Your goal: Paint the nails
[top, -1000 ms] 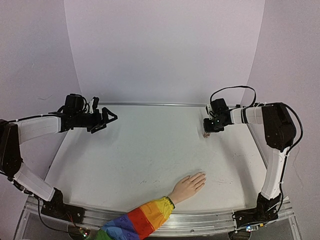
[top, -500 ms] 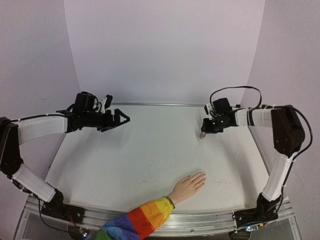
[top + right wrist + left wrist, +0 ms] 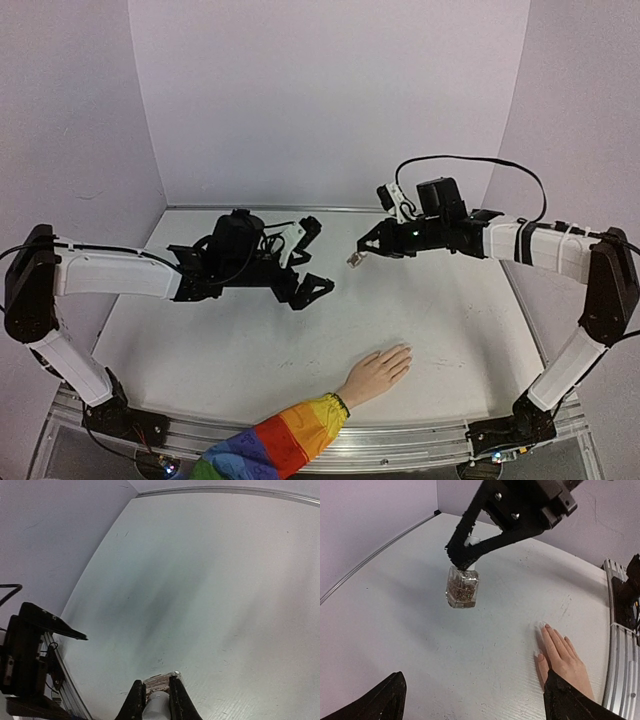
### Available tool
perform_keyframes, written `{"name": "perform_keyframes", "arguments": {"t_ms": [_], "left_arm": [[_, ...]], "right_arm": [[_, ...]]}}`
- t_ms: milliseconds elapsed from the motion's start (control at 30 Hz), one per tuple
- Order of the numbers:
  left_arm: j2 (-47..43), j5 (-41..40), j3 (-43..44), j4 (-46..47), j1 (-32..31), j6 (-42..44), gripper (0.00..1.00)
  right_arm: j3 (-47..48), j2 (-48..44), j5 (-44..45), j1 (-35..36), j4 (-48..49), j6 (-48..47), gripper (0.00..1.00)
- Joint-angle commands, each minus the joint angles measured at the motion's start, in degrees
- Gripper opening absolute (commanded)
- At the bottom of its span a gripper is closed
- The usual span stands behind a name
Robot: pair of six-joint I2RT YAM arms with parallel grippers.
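Observation:
The flesh-coloured hand (image 3: pixel 378 372) with a rainbow-striped sleeve (image 3: pixel 285 440) lies flat at the table's near edge. Its pale nails (image 3: pixel 540 626) show in the left wrist view. My right gripper (image 3: pixel 362 250) is shut on the white cap of a small glass polish bottle (image 3: pixel 462 586) and holds it above the table's middle. The bottle also shows between the fingers in the right wrist view (image 3: pixel 160 682). My left gripper (image 3: pixel 312 258) is open wide and empty, just left of the bottle and facing it. Its fingertips (image 3: pixel 390 700) frame the bottom of the left wrist view.
The white table (image 3: pixel 250 340) has a raised rail at the back (image 3: pixel 300 209) and a metal rail along the near edge (image 3: pixel 420 445). Purple walls (image 3: pixel 320 100) stand close behind and at both sides.
Both arms have swung in toward the middle of the table. The right gripper has carried the bottle up and to the left. The left gripper has moved right and stands open beside it.

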Motion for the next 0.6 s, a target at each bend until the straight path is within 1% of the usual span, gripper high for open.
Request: {"name": "perform_keyframes", "arguments": {"t_ms": [0, 100, 200, 500, 567], "left_arm": [[2.6, -4.3, 2.3, 5.7, -2.5, 10.8, 0.93], [4.4, -4.5, 4.0, 6.2, -3.4, 11.3, 0.86], [6.2, -4.8, 5.7, 6.7, -3.8, 11.1, 0.82], [8.7, -8.8, 8.8, 7.0, -4.3, 10.4, 0.62], [8.7, -9.4, 8.9, 7.0, -4.3, 10.6, 0.60]], "right_arm": [[3.2, -2.9, -2.7, 2.1, 1.7, 3.3, 0.00], [3.8, -3.0, -2.4, 3.9, 1.7, 4.0, 0.00], [4.4, -2.8, -2.1, 5.2, 1.7, 4.3, 0.00], [6.4, -1.6, -1.9, 6.7, 1.6, 4.3, 0.00], [6.6, -1.2, -1.9, 6.9, 1.6, 4.2, 0.00]]}}
